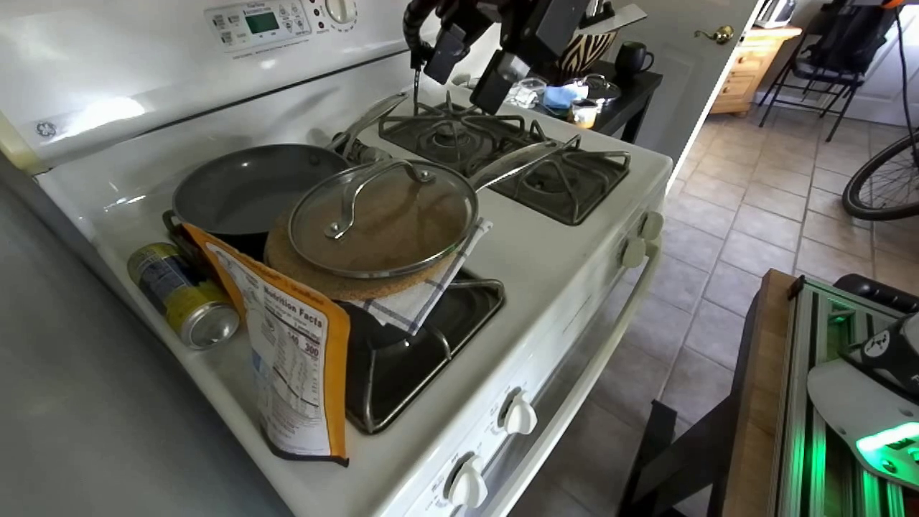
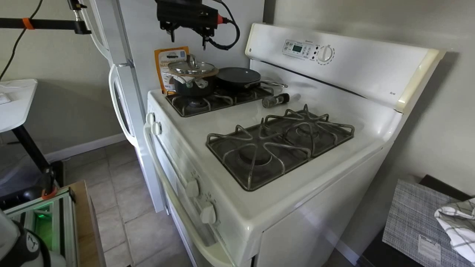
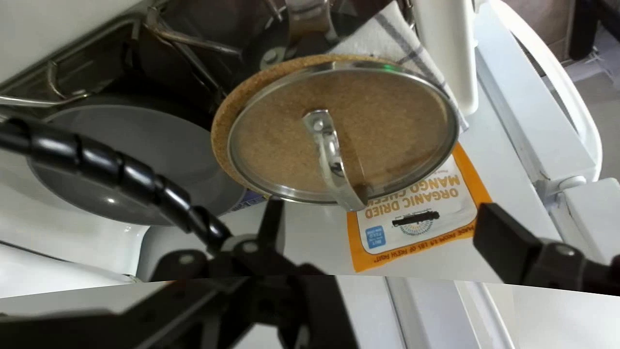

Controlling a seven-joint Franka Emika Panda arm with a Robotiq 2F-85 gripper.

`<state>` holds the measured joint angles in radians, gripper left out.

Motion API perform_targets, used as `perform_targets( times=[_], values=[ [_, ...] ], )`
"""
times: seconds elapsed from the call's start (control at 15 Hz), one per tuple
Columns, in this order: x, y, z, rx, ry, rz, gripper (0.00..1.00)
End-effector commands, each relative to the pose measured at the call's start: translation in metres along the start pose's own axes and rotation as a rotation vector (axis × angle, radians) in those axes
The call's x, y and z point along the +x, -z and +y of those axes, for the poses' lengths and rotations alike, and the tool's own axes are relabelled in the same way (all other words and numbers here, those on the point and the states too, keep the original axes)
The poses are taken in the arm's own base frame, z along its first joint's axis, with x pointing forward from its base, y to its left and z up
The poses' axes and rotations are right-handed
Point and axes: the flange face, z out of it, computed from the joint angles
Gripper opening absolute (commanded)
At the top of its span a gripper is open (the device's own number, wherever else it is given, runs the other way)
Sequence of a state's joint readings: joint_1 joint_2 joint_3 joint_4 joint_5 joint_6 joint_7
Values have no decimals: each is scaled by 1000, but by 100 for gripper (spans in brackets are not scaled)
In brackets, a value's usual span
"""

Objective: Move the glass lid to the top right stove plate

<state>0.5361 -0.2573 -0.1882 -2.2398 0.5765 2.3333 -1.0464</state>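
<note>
Wrist view: the glass lid tops a cork disc over a pot — gripper hanging above, jaws parted.

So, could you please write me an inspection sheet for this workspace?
Surface: white stove; glare on its panel.
Job's things: lid on cork disc over pot, not yet on back-right burner.
Clutter: pan beside pot; can and jar lying; bag standing; cloth under cork disc.
Tool: open, holding nothing, above the stove.
Cables: black cable crossing before the pan in wrist view.
Surroundings: fridge, tiled floor, chair.
</note>
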Motion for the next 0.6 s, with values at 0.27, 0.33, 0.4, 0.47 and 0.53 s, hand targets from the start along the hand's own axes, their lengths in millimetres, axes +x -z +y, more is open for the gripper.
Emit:
perform_targets(
  times=[0.27, 0.33, 0.4, 0.47, 0.53],
  values=[
    [1, -37, 18, 38, 131, -114, 99],
    [1, -38, 20, 53, 159, -121, 96],
    [1, -41, 24, 52, 178, -130, 96],
    [3, -41, 26, 50, 199, -131, 90],
    [6, -41, 28, 45, 220, -128, 86]
  ],
)
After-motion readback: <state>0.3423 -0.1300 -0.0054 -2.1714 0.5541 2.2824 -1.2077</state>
